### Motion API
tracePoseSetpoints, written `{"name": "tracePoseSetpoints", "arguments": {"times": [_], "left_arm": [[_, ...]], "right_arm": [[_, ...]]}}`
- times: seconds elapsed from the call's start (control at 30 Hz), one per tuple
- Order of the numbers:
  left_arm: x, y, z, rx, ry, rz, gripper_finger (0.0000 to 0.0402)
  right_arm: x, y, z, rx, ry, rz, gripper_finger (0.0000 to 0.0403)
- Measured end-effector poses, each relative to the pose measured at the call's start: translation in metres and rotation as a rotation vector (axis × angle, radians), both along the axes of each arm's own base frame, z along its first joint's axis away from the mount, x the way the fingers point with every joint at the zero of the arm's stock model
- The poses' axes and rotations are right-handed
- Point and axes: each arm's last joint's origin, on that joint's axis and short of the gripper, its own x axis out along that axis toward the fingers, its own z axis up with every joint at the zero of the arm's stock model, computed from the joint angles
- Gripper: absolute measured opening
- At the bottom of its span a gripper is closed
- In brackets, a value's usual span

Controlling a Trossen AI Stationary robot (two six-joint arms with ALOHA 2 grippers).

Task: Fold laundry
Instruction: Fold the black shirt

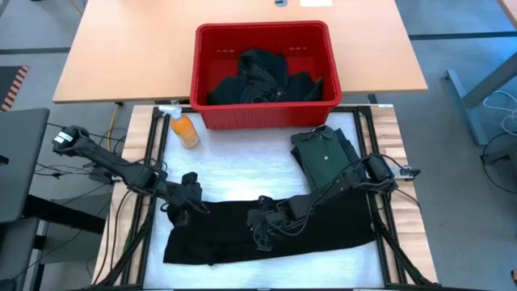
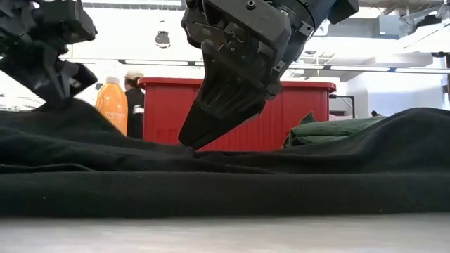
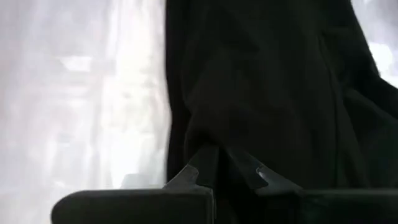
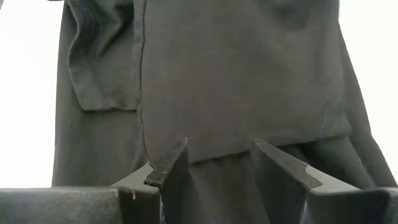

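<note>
A black garment lies spread in a long band across the near part of the white-covered table. My left gripper is at the garment's far left part, shut on the cloth. My right gripper stands open over the garment's middle, its fingertips down on the cloth. A folded green shirt lies flat at the right. More dark laundry is heaped in the red basket. My left gripper pinches a fold of the black garment between its two fingers, near the garment's far left edge. The fingers slant down onto it. In the low view the cloth rises in a low ridge toward the gripper while the rest lies on the table. My right gripper rests its spread fingertips on the garment's middle, slanting down from the table's right. A hem edge of an upper layer runs between the two fingers. The cloth under them lies flat on the table.
The red basket stands at the table's far edge, with an orange bottle standing to its left. Bare white cover lies between the basket and the black garment. A wooden table stands beyond the basket, and a person shows in the room behind.
</note>
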Motion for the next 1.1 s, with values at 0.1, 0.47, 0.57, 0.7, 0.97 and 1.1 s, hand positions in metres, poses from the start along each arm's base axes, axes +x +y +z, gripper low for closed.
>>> {"name": "tracePoseSetpoints", "arguments": {"times": [0.1,0.47,0.57,0.7,0.97,1.1], "left_arm": [[0.000,0.001,0.009,0.069,0.009,0.000,0.0002],[-0.013,0.008,0.002,0.096,0.180,0.090,0.0079],[-0.011,0.008,0.007,0.100,0.153,0.158,0.0096],[-0.008,0.004,0.019,0.066,0.113,0.179,0.0102],[-0.001,-0.033,0.005,-0.030,-0.136,0.099,0.0079],[-0.002,-0.044,-0.027,-0.086,-0.079,0.130,0.0059]], "right_arm": [[0.001,-0.002,0.000,0.000,0.000,-0.004,0.0200],[-0.001,-0.014,0.004,-0.014,0.037,-0.028,0.0200],[0.001,-0.020,0.012,-0.015,0.012,-0.032,0.0200],[0.001,-0.022,0.025,-0.029,-0.043,-0.031,0.0200],[0.010,-0.013,0.012,-0.024,-0.265,0.032,0.0169],[0.011,-0.020,-0.001,-0.008,-0.299,0.010,0.0115]]}}
